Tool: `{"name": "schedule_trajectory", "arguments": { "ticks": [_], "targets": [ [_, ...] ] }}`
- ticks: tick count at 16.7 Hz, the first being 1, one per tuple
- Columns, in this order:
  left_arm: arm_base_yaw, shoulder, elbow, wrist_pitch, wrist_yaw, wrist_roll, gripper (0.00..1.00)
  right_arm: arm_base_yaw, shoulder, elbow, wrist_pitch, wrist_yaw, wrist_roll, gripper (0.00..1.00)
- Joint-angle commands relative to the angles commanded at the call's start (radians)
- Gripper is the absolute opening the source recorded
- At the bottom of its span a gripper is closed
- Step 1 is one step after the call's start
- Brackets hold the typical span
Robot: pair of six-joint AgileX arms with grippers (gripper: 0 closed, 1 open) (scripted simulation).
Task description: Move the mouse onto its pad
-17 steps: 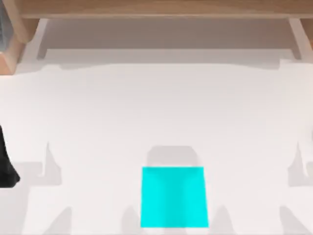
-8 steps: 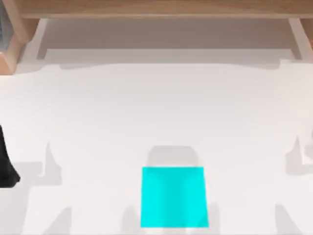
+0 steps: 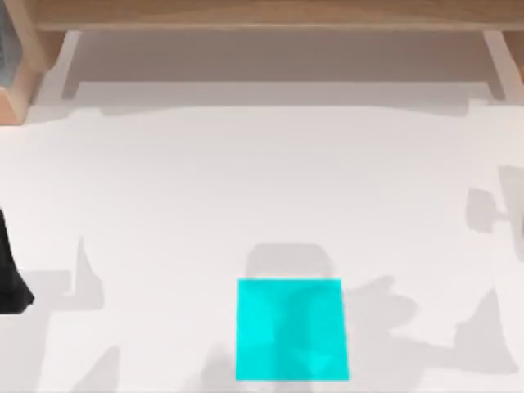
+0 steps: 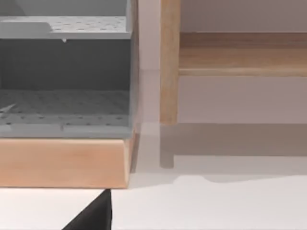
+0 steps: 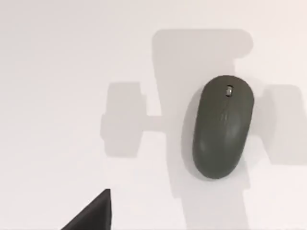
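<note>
A: One mouse [image 5: 223, 127], a smooth dark grey oval with a small scroll wheel near one end, lies flat on the white worktop [image 3: 246, 180] under the right arm's wrist camera.

B: And the pad [image 3: 291, 329]?

A: A plain cyan square at the worktop's near edge, bare.

B: The tools?

A: Released or clenched, the views cannot tell.

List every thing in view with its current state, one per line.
mouse: lying flat on the white table, ungripped, scroll wheel up.
pad: flat on the table near its front edge, bare, shadows across it.
table: white, shadows of the arms on it.
left arm: at the table's left edge.
</note>
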Motion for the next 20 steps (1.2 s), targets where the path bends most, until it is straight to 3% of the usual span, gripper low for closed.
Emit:
{"name": "schedule_trajectory", "arguments": {
  "ticks": [10,20],
  "targets": [
    [0.000,0.000,0.000,0.000,0.000,0.000,1.00,-0.030,0.763,0.610,-0.442,0.000,0.145,1.00],
    [0.000,0.000,0.000,0.000,0.000,0.000,1.00,-0.029,0.865,0.697,-0.496,0.000,0.165,1.00]
  ]
}}
